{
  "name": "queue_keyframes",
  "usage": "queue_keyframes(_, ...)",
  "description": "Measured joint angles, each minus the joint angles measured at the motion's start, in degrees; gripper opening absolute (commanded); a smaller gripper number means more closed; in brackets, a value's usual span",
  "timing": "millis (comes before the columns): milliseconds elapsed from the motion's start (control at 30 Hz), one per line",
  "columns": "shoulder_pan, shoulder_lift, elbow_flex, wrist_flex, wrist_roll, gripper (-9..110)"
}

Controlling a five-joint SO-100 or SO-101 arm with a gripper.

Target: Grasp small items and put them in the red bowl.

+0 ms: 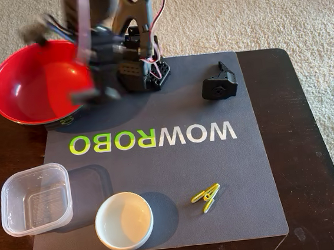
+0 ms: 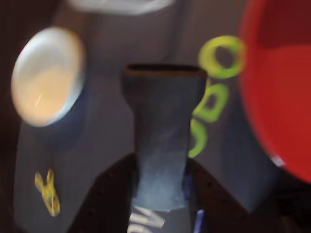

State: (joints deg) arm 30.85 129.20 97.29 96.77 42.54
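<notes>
Motion blur hides whether the end effector (image 1: 87, 94) is released or grasping beside the red bowl (image 1: 30, 85) at ten o'clock, while tub (image 1: 35, 199), dish (image 1: 124, 220) and clips (image 1: 206, 197) wait at six.

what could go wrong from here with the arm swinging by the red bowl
1. The arm is motion-blurred right at the red bowl's near rim; a fast swing could knock it.
2. The wrist view shows a dark part apparently in the gripper, beside the bowl rather than over it. Released now, it would land on the mat.
3. Both views are blurred, so grip security cannot be confirmed.
</notes>
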Motion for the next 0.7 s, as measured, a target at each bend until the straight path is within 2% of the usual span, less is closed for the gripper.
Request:
queue_keyframes(133,18.8,-0.2,5.2,-0.4,7.4,0)
queue_keyframes(233,32.9,-1.5,11.5,-5.1,14.2,1)
queue_keyframes(300,39.1,-2.5,17.1,-10.2,18.1,7)
queue_keyframes(333,40.7,-3.1,19.7,-12.9,19.3,15)
queue_keyframes(367,41.6,-3.6,22.1,-15.8,19.9,19)
queue_keyframes(533,42.3,-3.3,23.9,-20.2,20.0,29)
queue_keyframes(600,42.2,1.0,25.2,-20.2,18.7,36)
queue_keyframes(700,39.1,10.1,28.2,-20.2,18.2,40)
